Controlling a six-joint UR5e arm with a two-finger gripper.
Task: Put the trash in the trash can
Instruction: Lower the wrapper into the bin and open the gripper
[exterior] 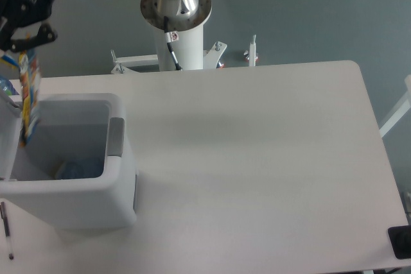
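At the top left my gripper (19, 46) is shut on the snack wrapper (27, 97), a thin strip with orange edges and blue showing. The wrapper hangs edge-on over the left rim of the open trash can (119, 184), its lower end dipping inside. The trash can is a white boxy bin with a grey side panel (115, 137) and its lid (5, 139) flipped up at the left. Something pale blue and clear, the crushed bottle (77, 169), lies on the bin's floor.
A black pen (7, 229) lies on the table left of the bin. The arm's base column (174, 24) stands behind the table's far edge. A dark object (401, 242) sits at the table's front right corner.
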